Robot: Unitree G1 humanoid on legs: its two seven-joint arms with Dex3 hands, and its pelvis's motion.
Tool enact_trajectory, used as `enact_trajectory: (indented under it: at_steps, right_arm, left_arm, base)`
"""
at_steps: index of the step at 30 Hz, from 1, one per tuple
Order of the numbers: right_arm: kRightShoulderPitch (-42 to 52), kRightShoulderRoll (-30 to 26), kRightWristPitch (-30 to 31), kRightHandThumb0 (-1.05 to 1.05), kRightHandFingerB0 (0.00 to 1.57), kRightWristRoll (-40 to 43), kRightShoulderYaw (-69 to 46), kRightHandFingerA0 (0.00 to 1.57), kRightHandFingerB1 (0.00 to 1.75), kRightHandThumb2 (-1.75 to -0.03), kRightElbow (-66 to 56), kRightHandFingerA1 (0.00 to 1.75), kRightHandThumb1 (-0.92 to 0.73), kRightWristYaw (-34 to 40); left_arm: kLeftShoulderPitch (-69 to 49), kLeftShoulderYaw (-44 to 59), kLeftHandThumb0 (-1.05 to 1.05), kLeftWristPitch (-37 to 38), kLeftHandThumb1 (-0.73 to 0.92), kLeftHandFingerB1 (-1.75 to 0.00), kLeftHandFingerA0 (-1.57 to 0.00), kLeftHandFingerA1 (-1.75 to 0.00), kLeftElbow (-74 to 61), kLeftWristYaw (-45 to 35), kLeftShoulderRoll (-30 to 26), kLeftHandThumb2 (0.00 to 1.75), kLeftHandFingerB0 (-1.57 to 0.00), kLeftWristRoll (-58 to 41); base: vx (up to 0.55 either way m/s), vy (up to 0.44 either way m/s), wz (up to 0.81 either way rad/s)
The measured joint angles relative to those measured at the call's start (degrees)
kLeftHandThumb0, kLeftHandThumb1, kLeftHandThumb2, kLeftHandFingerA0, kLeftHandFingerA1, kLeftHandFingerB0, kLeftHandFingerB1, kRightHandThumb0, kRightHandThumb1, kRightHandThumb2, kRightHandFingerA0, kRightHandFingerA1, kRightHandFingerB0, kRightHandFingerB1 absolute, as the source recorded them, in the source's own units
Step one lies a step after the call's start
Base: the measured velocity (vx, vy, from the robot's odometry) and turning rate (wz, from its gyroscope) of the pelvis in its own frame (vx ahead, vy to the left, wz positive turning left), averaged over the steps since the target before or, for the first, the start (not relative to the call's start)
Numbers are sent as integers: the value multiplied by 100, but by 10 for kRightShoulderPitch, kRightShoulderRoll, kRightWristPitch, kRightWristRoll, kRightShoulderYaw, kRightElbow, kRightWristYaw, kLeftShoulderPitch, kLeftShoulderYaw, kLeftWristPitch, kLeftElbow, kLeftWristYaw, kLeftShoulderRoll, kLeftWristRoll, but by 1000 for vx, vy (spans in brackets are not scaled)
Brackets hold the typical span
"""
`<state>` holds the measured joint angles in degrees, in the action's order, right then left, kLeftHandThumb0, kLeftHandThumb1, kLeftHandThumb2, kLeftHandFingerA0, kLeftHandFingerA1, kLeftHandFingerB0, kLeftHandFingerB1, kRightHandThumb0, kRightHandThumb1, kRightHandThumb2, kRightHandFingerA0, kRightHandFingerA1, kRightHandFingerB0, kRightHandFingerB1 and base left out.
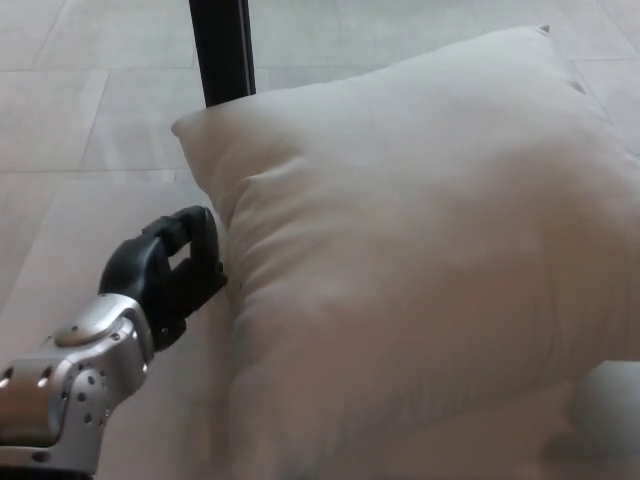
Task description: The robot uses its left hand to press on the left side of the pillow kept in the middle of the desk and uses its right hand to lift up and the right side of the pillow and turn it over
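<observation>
A large white pillow fills the middle and right of the head view, lying on the pale desk with its far corners raised. My left hand comes in from the lower left on its silver forearm. The hand is open, its black fingers curved, and it rests against the pillow's left edge about halfway along. It holds nothing. My right hand does not show.
A black upright post stands behind the pillow's far left corner. Pale tiled floor lies beyond the desk. A blurred pale patch shows under the pillow's near right corner.
</observation>
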<state>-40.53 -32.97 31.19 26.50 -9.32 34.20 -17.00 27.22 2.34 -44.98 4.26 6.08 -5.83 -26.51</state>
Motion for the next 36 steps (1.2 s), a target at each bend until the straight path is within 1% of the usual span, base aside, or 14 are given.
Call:
enact_trajectory:
  at_steps: [8, 11, 16, 17, 18, 20, 22, 30, 31, 32, 33, 34, 35, 36]
  right_arm:
    - [-33, 23, 4, -105, 6, -55, 101, 4, 0, -127, 20, 22, -75, -6]
    - [-65, 21, 11, -102, 6, -78, 142, 4, 0, -125, 37, 51, -72, -23]
    - [-100, 12, 19, -102, 5, -108, 194, 2, 0, -125, 57, 37, -71, -56]
    - [-105, 10, 20, -105, 0, -114, 204, 9, 24, -81, 60, 50, -92, -63]
    - [-107, 10, 20, -98, 7, -116, 207, 11, 3, -121, 62, 57, -66, -66]
    - [-116, 8, 22, -97, 6, -127, 225, 14, 5, -119, 68, 58, -65, -81]
    - [-120, 7, 24, -92, 0, -132, 235, 16, 10, -114, 71, 59, -61, -91]
    - [-127, 53, 57, -100, 8, -124, 166, 13, 24, -103, 58, 56, -65, -119]
    - [-128, 64, 62, -103, 8, -121, 149, 12, 23, -104, 53, 55, -65, -118]
    - [-129, 74, 67, -103, 8, -119, 133, 12, 23, -104, 49, 55, -65, -117]
    - [-130, 83, 71, -97, 5, -116, 119, 13, 27, -104, 45, 58, -61, -115]
    - [-131, 96, 77, -100, 5, -113, 100, 10, 23, -105, 38, 59, -64, -111]
    - [-132, 108, 81, -101, 1, -110, 85, 7, 29, -65, 33, 58, -82, -107]
    - [-132, 120, 85, -101, 1, -107, 72, 7, 29, -65, 28, 58, -82, -103]
  left_arm:
    - [25, -69, -98, -49, 71, -11, 0, -41, 43, 3, 11, 114, 0, 21]
    - [39, -67, -105, -60, 76, -2, 0, -30, 58, 3, 20, 115, 0, 23]
    - [52, -52, -105, -64, 76, -3, -3, -36, 75, 2, 41, 117, 0, 22]
    - [56, -50, -105, -64, 77, -3, -5, -40, 79, 2, 43, 118, 0, 22]
    - [58, -50, -105, -64, 75, 0, -2, -41, 81, 2, 44, 116, 0, 22]
    - [63, -46, -105, -64, 74, -1, 0, -32, 87, 1, 49, 117, 0, 22]
    - [67, -40, -89, -64, 64, -12, -2, -49, 94, 1, 54, 112, 0, 22]
    - [80, 22, -88, -63, 66, -12, 0, -51, 125, 3, 107, 112, -7, 23]
    - [80, 31, -98, -61, 85, -24, -7, -58, 128, 3, 112, 72, 0, 22]
    - [80, 38, -98, -58, 85, -24, -7, -58, 131, 3, 115, 72, 0, 22]
    - [80, 44, -89, -56, 67, -22, -12, -59, 134, 3, 118, 110, -8, 22]
    - [79, 50, -95, -52, 85, -28, -9, -53, 137, 4, 123, 70, -7, 23]
    - [79, 54, -91, -48, 69, -26, -9, -53, 139, 5, 126, 108, -8, 25]
    - [79, 59, -91, -44, 69, -26, -9, -53, 142, 7, 131, 108, -8, 26]
  base:
    - [0, 0, 0]
    - [0, 0, 0]
    - [0, 0, 0]
    - [0, 0, 0]
    - [0, 0, 0]
    - [0, 0, 0]
    - [0, 0, 0]
    - [0, 0, 0]
    - [0, 0, 0]
    - [0, 0, 0]
    - [0, 0, 0]
    - [0, 0, 0]
    - [0, 0, 0]
    - [0, 0, 0]
